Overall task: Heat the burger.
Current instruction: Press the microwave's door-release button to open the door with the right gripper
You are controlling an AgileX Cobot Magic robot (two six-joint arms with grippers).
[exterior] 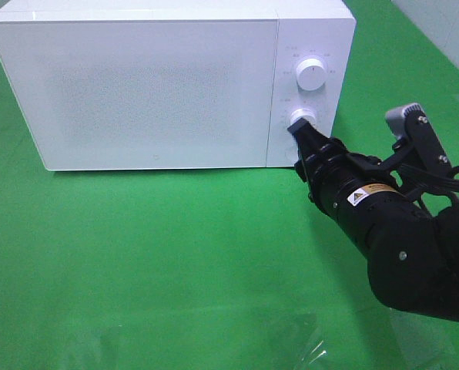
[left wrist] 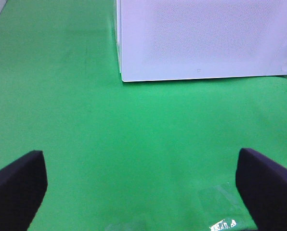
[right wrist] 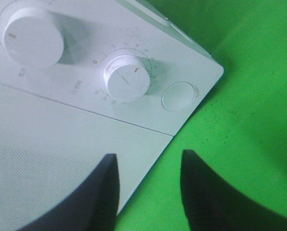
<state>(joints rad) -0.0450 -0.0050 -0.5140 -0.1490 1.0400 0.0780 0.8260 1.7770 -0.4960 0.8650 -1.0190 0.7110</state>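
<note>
The burger is out of view in every frame. A white microwave (exterior: pixel 152 85) stands at the back of the green table with its door shut, and I cannot see inside. My right gripper (exterior: pixel 299 132) reaches to the control panel, its tips right at the lower knob (exterior: pixel 301 118). In the right wrist view the lower knob (right wrist: pixel 128 79) lies ahead of the right gripper (right wrist: pixel 148 161), whose fingers (right wrist: pixel 102 192) stand moderately apart with nothing between them. My left gripper (left wrist: pixel 139 154) hangs wide open over bare green cloth, in front of the microwave (left wrist: pixel 206 38).
The panel also carries an upper knob (exterior: pixel 312 74) and a round button (right wrist: pixel 178 96) below the lower knob. A clear plastic patch (exterior: pixel 310 347) glints on the cloth near the front edge. A pale wall (exterior: pixel 445 31) borders the far right.
</note>
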